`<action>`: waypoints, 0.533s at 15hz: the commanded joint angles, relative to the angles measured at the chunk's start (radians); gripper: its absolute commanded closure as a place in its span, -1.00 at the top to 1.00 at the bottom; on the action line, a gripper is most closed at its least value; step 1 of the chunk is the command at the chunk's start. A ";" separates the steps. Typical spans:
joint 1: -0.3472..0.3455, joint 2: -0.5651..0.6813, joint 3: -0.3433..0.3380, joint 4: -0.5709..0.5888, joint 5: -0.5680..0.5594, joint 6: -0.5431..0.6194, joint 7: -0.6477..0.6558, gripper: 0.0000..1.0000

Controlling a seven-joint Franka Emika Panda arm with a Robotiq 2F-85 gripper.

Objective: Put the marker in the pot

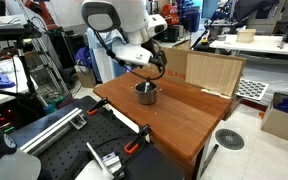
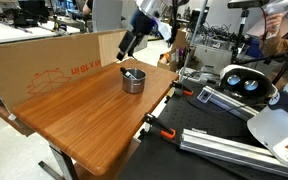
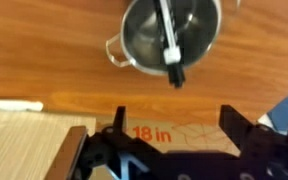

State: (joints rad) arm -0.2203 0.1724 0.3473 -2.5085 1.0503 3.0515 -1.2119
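Observation:
The small grey metal pot [image 3: 172,32] stands on the wooden table [image 3: 54,60], near its far side in both exterior views [image 1: 146,94] [image 2: 132,81]. The whitish marker [image 3: 167,30] lies inside the pot, leaning on the rim with its dark end poking over the edge. It shows faintly in an exterior view [image 2: 130,72]. My gripper [image 3: 174,115] is open and empty. It hangs above and just beside the pot, toward the cardboard [image 1: 156,68] [image 2: 125,47].
A flat cardboard sheet printed "18 in" [image 3: 144,132] stands along the table's back edge [image 1: 214,72] [image 2: 44,60]. Clamps and silver rails lie by the table's side [image 2: 214,135]. A white device [image 2: 246,80] sits beyond them.

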 commanded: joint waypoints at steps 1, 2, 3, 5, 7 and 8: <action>0.000 -0.003 -0.006 -0.028 -0.018 -0.006 0.017 1.00; 0.000 -0.003 -0.006 -0.024 -0.017 -0.004 0.016 1.00; 0.000 -0.003 -0.003 -0.011 -0.017 -0.004 0.016 1.00; 0.000 -0.003 -0.002 -0.001 -0.016 -0.005 0.016 1.00; 0.000 -0.003 -0.002 -0.001 -0.015 -0.005 0.016 1.00; 0.000 -0.003 -0.002 -0.001 -0.014 -0.005 0.016 1.00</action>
State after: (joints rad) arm -0.2203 0.1698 0.3455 -2.5098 1.0360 3.0470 -1.1954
